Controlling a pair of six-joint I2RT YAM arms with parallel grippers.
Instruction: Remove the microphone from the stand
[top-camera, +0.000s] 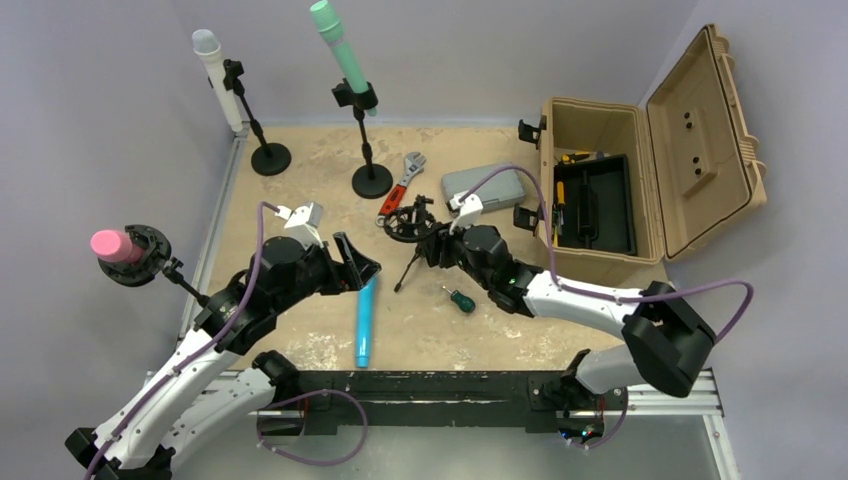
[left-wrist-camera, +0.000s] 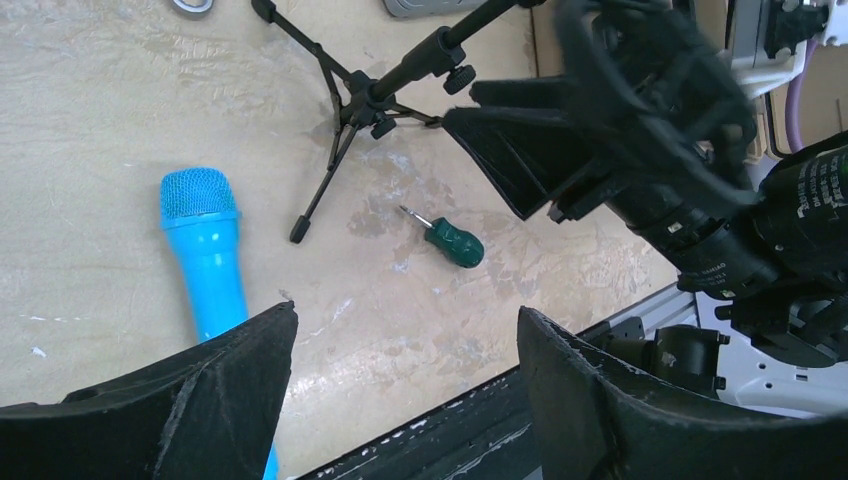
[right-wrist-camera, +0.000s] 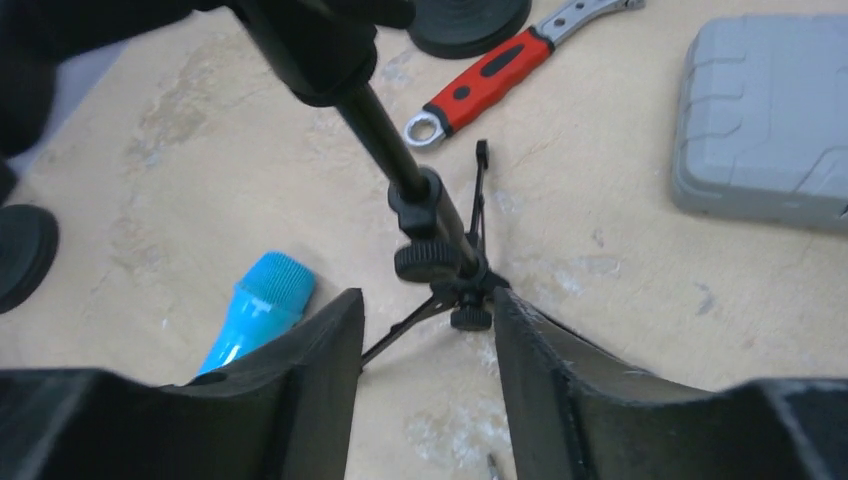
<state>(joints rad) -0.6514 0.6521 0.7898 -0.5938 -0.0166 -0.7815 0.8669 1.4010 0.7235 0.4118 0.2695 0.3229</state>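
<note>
A blue microphone (top-camera: 365, 320) lies flat on the tan table, its grille (left-wrist-camera: 200, 192) pointing away from the arms' bases. The black tripod stand (top-camera: 408, 225) next to it carries an empty ring mount. My left gripper (top-camera: 355, 265) hovers open high above the microphone's head end (left-wrist-camera: 205, 250), with nothing between its fingers (left-wrist-camera: 407, 310). My right gripper (right-wrist-camera: 428, 295) is open too, its tips on either side of the stand's lower knob (right-wrist-camera: 470, 318), not gripping it. The microphone's grille (right-wrist-camera: 262, 300) shows left of the right gripper's fingers.
A white microphone (top-camera: 215, 75) and a green one (top-camera: 340, 50) stand in stands at the back; a pink one (top-camera: 115, 245) sits at the left edge. A red-handled wrench (top-camera: 402, 183), grey case (top-camera: 485, 187), green screwdriver (top-camera: 460, 299) and open tan toolbox (top-camera: 620, 190) are nearby.
</note>
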